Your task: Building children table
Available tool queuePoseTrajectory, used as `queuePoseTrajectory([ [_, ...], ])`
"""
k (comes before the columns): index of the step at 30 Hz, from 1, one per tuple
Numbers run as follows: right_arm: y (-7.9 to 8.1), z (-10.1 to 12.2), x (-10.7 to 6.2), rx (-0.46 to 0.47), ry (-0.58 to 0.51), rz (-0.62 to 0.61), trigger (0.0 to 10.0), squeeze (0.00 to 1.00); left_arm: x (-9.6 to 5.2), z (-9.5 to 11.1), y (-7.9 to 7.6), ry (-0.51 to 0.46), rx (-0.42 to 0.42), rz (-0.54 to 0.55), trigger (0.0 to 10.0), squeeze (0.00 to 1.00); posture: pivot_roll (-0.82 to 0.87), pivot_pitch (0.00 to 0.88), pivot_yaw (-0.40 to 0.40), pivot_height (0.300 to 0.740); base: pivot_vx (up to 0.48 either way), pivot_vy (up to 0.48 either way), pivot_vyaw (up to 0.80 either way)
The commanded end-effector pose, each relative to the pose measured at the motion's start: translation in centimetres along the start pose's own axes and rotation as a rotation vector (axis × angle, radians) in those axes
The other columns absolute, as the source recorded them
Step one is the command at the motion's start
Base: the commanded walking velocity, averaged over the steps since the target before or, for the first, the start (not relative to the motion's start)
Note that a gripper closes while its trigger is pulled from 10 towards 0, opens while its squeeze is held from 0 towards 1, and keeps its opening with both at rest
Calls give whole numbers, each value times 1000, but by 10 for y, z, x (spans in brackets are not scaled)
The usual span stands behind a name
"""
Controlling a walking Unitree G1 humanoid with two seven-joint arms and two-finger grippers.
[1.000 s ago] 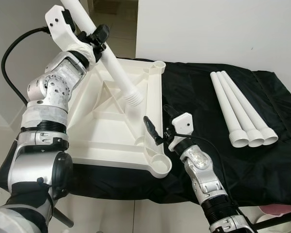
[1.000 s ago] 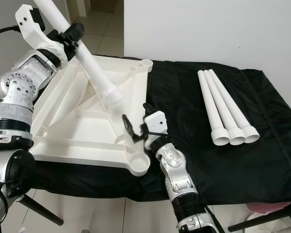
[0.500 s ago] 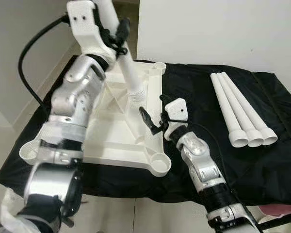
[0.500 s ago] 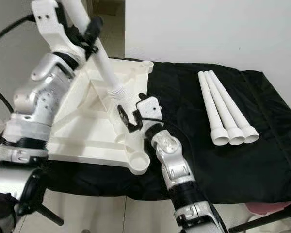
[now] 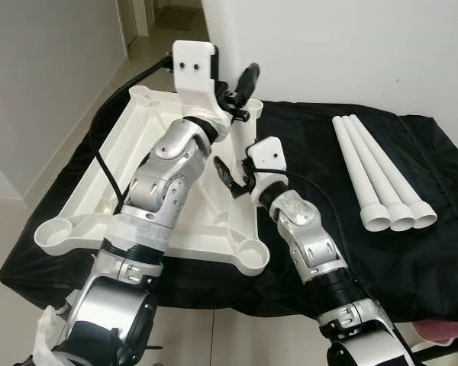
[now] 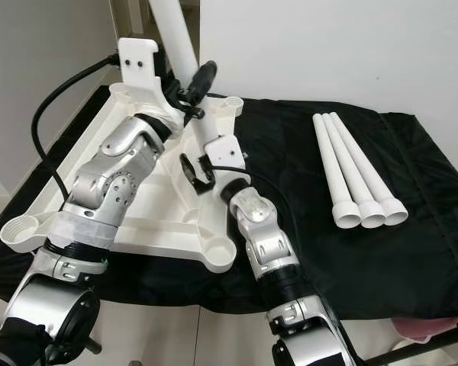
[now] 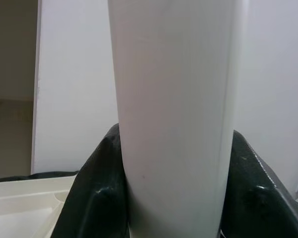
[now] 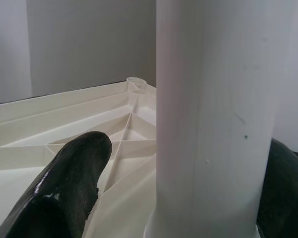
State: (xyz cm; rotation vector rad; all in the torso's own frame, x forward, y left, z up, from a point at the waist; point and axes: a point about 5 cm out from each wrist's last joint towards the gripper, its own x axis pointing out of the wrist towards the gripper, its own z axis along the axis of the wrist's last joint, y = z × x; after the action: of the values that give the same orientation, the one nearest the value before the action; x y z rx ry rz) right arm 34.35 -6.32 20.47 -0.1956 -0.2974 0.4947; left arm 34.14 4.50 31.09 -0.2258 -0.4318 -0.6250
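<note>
Standing upside down on the black cloth (image 5: 320, 229), the white tabletop (image 5: 145, 168) waits. The left gripper (image 6: 192, 90) squeezes a table leg (image 6: 174, 38) upright. The right gripper (image 5: 233, 179), fingers apart, sits beside it. The leg looks light, stiff and slippery; grip its middle.

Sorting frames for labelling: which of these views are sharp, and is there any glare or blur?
Both eye views: evenly lit and sharp, the three spare legs crisp on the black cloth. Left wrist view: the held leg is soft-focused at close range. Right wrist view: highlight on a finger of the right claw.
</note>
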Motion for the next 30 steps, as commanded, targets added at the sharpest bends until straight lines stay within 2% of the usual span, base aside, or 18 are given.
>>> queuePoseTrajectory([
  [1,2,0,5,-12,29,5,10000,0,1,3,-12,-26,26,-33,10000,0,29,37,-21,740,0,0,0],
  [7,-1,4,12,-32,48,-7,10000,0,2,0,-24,-28,55,-61,10000,0,29,32,-22,740,0,0,0],
  [18,-2,5,14,-45,55,-11,10000,0,3,-2,-28,-26,60,-72,10000,0,25,25,-22,740,0,0,0],
  [20,-2,4,14,-42,59,-10,9686,0,2,-3,-29,-26,59,-73,10000,0,24,23,-22,740,0,0,0],
  [21,-3,3,15,-39,64,-11,3412,0,3,-3,-29,-28,61,-75,10000,0,25,20,-23,740,0,0,0],
  [22,-3,3,15,-39,64,-11,3412,0,3,-3,-29,-28,61,-75,10000,0,25,20,-23,740,0,0,0],
  [23,-3,3,15,-36,69,-12,2196,0,3,-3,-30,-29,62,-76,10000,0,25,20,-23,740,0,0,0],
  [24,-3,3,15,-36,69,-12,2196,0,3,-3,-30,-29,62,-76,10000,0,25,20,-23,740,0,0,0],
  [25,-4,2,15,-31,72,-14,0,0,3,-2,-31,-29,64,-77,10000,0,25,20,-23,740,0,0,0],
  [30,-6,1,15,-25,80,-25,0,0,4,-2,-33,-30,72,-83,10000,0,25,15,-20,740,0,0,0],
])
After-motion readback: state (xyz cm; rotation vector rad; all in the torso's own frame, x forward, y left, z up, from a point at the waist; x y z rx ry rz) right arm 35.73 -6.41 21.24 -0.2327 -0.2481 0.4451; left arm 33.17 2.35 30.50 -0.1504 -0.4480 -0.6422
